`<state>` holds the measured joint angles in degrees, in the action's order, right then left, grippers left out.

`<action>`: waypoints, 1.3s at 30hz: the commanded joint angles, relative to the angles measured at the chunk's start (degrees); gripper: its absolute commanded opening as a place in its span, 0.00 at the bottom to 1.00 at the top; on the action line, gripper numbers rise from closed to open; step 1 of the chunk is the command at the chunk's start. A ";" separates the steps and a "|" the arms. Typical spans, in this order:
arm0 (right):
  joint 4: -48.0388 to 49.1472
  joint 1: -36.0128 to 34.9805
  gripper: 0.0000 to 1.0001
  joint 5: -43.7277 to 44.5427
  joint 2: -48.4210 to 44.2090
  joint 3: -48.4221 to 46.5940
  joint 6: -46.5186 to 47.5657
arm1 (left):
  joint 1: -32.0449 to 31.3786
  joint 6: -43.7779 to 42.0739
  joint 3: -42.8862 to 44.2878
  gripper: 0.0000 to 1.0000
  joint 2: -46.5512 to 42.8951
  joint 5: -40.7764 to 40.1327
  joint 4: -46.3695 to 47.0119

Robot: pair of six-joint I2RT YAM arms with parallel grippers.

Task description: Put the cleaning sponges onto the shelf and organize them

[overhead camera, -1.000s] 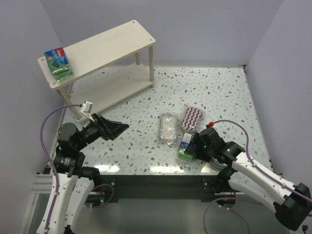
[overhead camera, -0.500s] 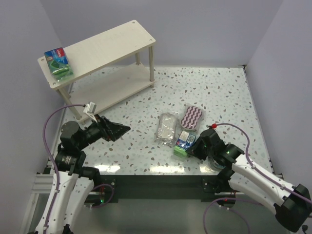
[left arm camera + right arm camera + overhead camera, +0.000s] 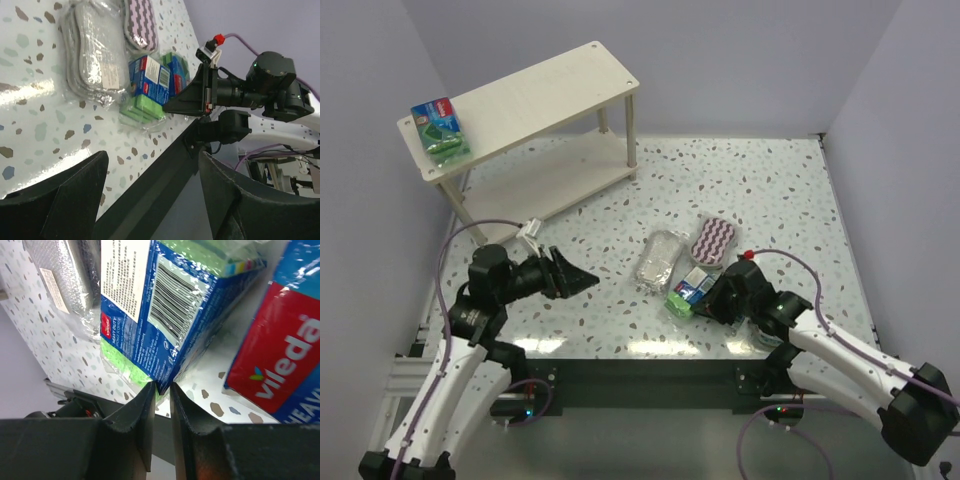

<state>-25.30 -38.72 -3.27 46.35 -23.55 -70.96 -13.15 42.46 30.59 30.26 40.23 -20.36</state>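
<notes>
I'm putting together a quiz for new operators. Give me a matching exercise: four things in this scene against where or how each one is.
Things:
1. silvery pack
2. striped pad
3. left gripper
4. right gripper

States:
A. fingers closed on a corner of a green-and-blue pack
B. open, empty, above the table
C. purple-and-white, lying on the table
D. clear-wrapped, just left of the striped pad

Pairs: 1-D, 2-C, 3-B, 4-A

The red-labelled pack is cut off by the right edge.
</notes>
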 commanded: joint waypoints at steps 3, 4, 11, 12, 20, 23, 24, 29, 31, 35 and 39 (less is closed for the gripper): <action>8.86 -0.30 0.22 -3.50 3.13 -0.18 -0.15 | -15.56 3.85 -1.32 0.79 6.71 -10.67 4.27; 8.86 -0.30 0.22 -3.67 3.05 -0.53 0.03 | -18.99 4.38 -1.15 0.79 8.31 -16.18 5.06; 8.60 -0.30 0.28 -4.64 2.61 -2.03 2.05 | -36.32 9.39 1.40 0.79 23.95 -32.39 14.46; 8.51 -0.30 0.29 -4.90 2.52 -2.03 2.49 | -37.12 9.92 2.53 0.79 26.40 -33.71 15.25; 6.58 -0.30 0.46 -5.78 2.34 -1.59 4.69 | -44.33 16.16 7.20 0.79 38.28 -46.64 24.74; 5.00 -0.30 0.52 -5.17 1.21 -1.76 5.22 | -46.00 17.48 8.34 0.79 42.68 -48.84 26.77; 3.95 -0.30 0.54 -4.91 0.85 -1.76 5.48 | -46.18 17.48 9.30 0.79 44.78 -48.93 27.12; 1.66 -0.30 0.56 -4.47 -1.61 -1.50 5.92 | -47.15 18.10 11.60 0.76 49.54 -51.56 26.42; 1.13 -0.30 0.56 -4.55 -2.48 -1.24 5.92 | -47.15 18.54 12.12 0.72 50.95 -52.70 26.51; -0.54 -0.22 0.56 -4.29 -4.33 -0.97 5.83 | -47.15 19.07 13.53 0.64 53.49 -53.67 27.48; -2.12 -0.30 0.56 -4.55 -5.83 -0.71 6.01 | -47.23 18.54 15.90 0.58 58.05 -52.80 27.92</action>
<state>-25.34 -38.79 -7.62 41.76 -23.44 -65.87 -60.07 60.73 43.00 85.91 -10.90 3.77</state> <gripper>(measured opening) 0.561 0.597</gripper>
